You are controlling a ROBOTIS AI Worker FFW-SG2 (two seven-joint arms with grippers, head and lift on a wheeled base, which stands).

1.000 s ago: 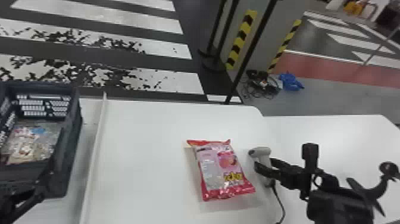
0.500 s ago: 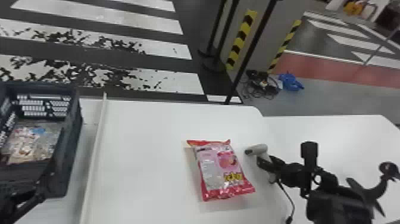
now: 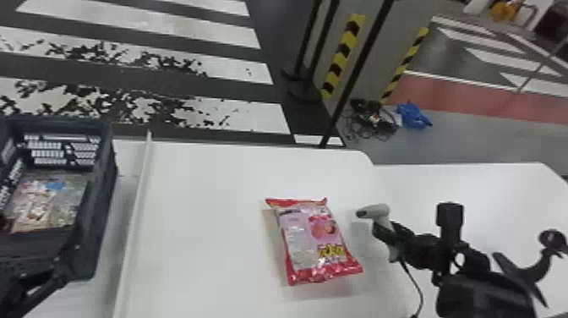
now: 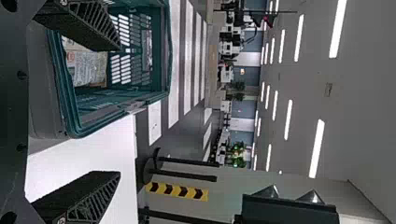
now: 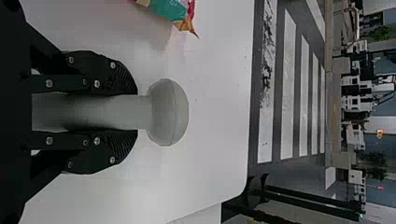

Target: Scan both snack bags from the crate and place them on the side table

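Shiny, crinkly, red-and-pink snack bag [image 3: 315, 241] lay on smooth white table [image 3: 211, 203], toward right edge, well in from far edge. Right gripper [image 3: 383, 231] squeezed smooth gray scanner [image 3: 376, 210] (head round like mushroom) near bag. Left gripper [image 3: 15, 296] had fingers wide apart by dark, holey crate [image 3: 105, 190], crinkly pack [image 3: 46, 203] inside. Flat white top stretched between bag and long thin rail [image 3: 134, 220].

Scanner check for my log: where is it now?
The scanner is in the right gripper, just right of the red snack bag in the head view.
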